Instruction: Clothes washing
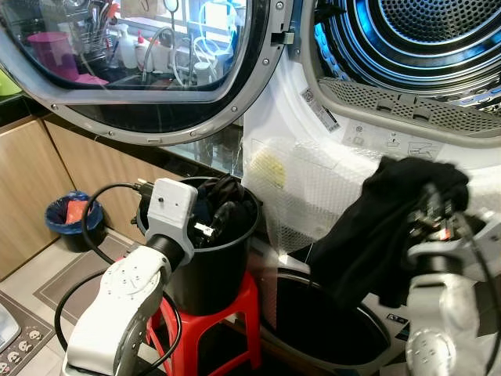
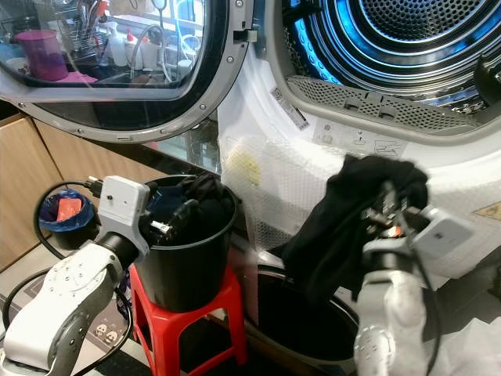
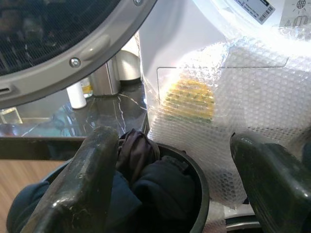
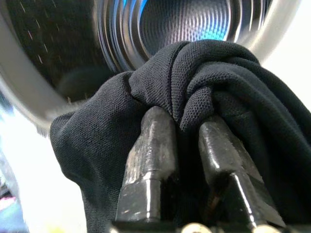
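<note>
My right gripper (image 1: 427, 200) is shut on a black garment (image 1: 376, 235), which hangs from it below the open washer drum (image 1: 423, 39). Through the right wrist camera the cloth (image 4: 209, 87) bunches over both fingers (image 4: 150, 145), with the drum behind it. My left gripper (image 1: 219, 223) is open and rests at the rim of a black bucket (image 1: 211, 266) full of dark clothes (image 3: 146, 179). The bucket stands on a red stool (image 1: 227, 321).
The round washer door (image 1: 141, 63) is swung open to the left above the bucket. Bubble wrap (image 1: 313, 196) covers the machine's front. A second machine with a dark round door sits below the garment. A small bin (image 1: 70, 219) stands by the wooden cabinets.
</note>
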Motion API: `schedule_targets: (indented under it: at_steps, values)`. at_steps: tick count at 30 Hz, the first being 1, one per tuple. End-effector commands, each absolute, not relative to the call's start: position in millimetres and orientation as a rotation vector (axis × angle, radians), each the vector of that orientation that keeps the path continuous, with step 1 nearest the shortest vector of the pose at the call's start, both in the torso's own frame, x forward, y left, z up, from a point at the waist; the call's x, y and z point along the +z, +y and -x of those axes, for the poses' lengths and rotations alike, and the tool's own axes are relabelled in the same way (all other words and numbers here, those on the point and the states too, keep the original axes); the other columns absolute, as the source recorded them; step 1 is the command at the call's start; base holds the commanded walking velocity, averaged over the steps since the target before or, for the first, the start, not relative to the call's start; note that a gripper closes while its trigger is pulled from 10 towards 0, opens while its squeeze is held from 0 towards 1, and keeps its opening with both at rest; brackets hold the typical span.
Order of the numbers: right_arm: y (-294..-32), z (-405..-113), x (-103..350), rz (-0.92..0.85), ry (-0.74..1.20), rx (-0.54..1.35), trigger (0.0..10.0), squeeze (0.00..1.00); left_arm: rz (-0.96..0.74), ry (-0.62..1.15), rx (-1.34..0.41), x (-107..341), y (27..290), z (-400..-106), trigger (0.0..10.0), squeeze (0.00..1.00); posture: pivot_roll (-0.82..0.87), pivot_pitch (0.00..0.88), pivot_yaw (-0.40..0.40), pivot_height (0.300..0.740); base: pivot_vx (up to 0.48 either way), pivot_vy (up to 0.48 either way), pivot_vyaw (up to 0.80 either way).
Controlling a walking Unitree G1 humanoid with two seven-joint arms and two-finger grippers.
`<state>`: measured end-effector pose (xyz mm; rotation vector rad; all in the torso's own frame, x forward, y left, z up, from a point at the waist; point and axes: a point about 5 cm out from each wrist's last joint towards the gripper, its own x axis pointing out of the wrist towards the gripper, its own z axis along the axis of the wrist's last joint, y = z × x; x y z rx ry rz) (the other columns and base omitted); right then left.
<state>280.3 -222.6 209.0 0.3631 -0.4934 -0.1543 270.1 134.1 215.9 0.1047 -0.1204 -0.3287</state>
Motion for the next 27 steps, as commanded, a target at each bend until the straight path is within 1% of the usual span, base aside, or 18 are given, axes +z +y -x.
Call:
schedule_targets:
  at_steps: [1, 12, 27]
  values:
    - [-224, -276, 213, -0.355, -0.521, -0.154, 10.0, 0.0, -0.112, -0.135, -0.342, 220, 134, -269, 10.0, 0.0, 0.09, 0.012, -0.072, 0.74, 0.247, 0.0, 0.0]
    - [-220, -275, 218, -0.363, -0.539, -0.136, 10.0, 0.0, -0.121, -0.126, -0.352, 220, 135, -269, 10.0, 0.0, 0.08, 0.02, -0.061, 0.74, 0.274, 0.0, 0.0]
    - [-220, -276, 224, -0.366, -0.56, -0.14, 10.0, 0.0, -0.128, -0.115, -0.372, 219, 132, -269, 10.0, 0.0, 0.08, 0.023, -0.054, 0.74, 0.378, 0.0, 0.0]
